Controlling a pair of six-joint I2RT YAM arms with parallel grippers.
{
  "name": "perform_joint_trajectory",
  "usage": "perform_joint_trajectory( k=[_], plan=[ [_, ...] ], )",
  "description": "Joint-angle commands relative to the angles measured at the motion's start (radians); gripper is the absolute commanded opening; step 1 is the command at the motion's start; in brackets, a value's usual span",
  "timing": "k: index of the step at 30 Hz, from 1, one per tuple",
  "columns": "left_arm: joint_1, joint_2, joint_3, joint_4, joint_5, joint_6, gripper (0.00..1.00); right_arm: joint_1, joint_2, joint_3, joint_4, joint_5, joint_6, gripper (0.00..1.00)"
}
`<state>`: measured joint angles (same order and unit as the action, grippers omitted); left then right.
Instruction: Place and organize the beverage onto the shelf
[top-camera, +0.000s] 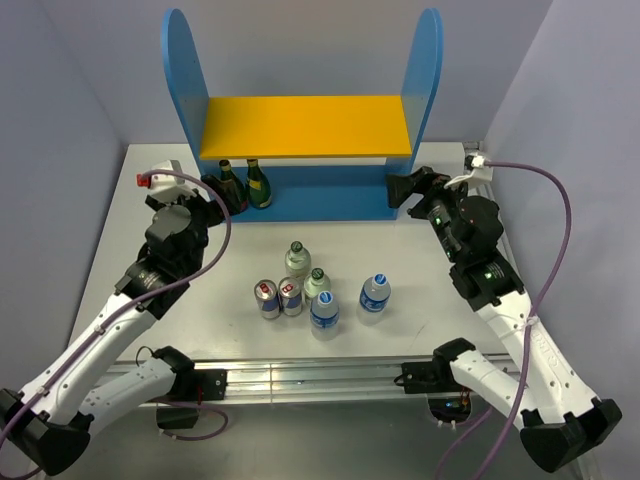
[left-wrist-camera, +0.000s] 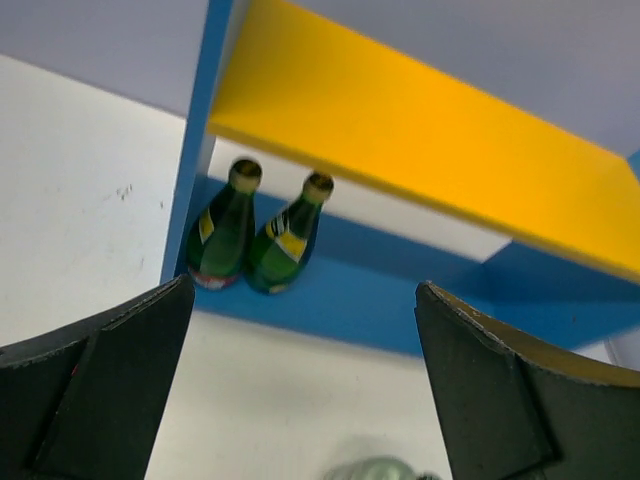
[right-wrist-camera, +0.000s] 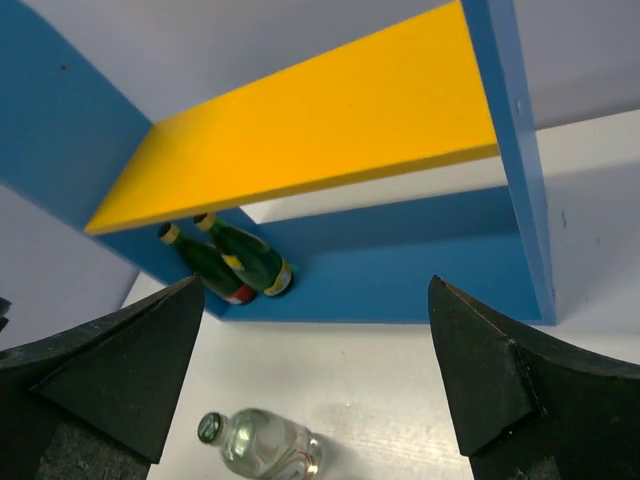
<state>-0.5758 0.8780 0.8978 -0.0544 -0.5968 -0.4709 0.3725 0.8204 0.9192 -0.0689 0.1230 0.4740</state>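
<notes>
No text, brand name, number or sign is legible in any view.

Top external view, lower centre of frame: the left can (top-camera: 267, 298) and the right can (top-camera: 290, 296) show silver, blue and red printing, too small to read. The two water bottles (top-camera: 323, 310) each carry a blue label, but its lettering cannot be resolved.

Left wrist view, left of centre: the two dark green bottles (left-wrist-camera: 222, 235) carry yellow and red label patches. No characters can be made out.

Top overhead; wrist cams toward shelf (right-wrist-camera: 300, 130)
</notes>
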Motion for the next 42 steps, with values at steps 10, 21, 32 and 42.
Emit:
perform_joint_trajectory(
  k=[10, 21, 32, 42],
  plan=[
    [-0.259, -0.155, -0.241, -0.187, -0.038, -0.161, 0.99, 0.143, -0.127, -0.137, -0.088, 0.059, -0.072, 1.0],
    [-0.49, -0.054, -0.346, -0.055, -0.141, -0.205, 1.0, 0.169, -0.138, -0.189, -0.091, 0.11, -0.06, 0.99],
    [-0.674, -0.139, -0.359, -0.188, -0.268, -0.299, 0.94, 0.169, -0.122, -0.22, -0.081, 0.129, -0.058, 0.99],
    [-0.926, 0.002, -0.326, -0.582, -0.478, -0.834, 0.9, 0.172, -0.116, -0.226, -0.092, 0.158, -0.054, 0.98]
  ],
)
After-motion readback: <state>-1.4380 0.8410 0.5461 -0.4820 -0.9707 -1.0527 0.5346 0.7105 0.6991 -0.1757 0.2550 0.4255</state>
